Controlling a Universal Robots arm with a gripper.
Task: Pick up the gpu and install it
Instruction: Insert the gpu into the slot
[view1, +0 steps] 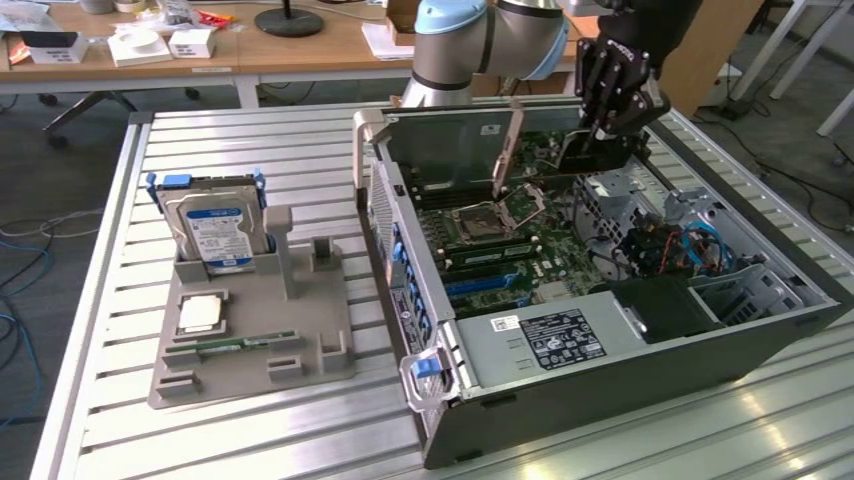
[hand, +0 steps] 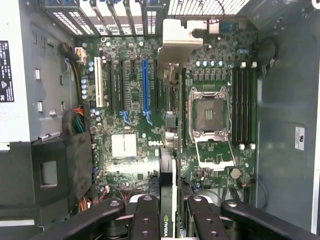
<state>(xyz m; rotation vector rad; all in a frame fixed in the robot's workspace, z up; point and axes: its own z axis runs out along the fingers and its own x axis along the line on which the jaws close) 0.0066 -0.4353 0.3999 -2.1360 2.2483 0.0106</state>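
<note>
My gripper (view1: 607, 120) is shut on the gpu (view1: 585, 155) and holds it edge-down over the open computer case (view1: 601, 390), above the motherboard (view1: 521, 240). The card's silver end bracket (view1: 506, 150) hangs toward the case's rear wall. In the wrist view the gpu (hand: 167, 165) shows edge-on between the black fingers (hand: 145, 215), with its bracket (hand: 179, 45) out ahead. It hovers between the blue expansion slot (hand: 145, 85) and the CPU socket (hand: 210, 117). Whether the card touches a slot I cannot tell.
A grey parts holder (view1: 314, 360) at the exterior view's left carries a hard drive (view1: 214, 225), a CPU (view1: 200, 312) and a RAM stick (view1: 247, 345). Inside the case are the power supply (view1: 561, 335), cable bundles (view1: 667, 250) and drive bays. The slatted metal table (view1: 200, 440) surrounds everything.
</note>
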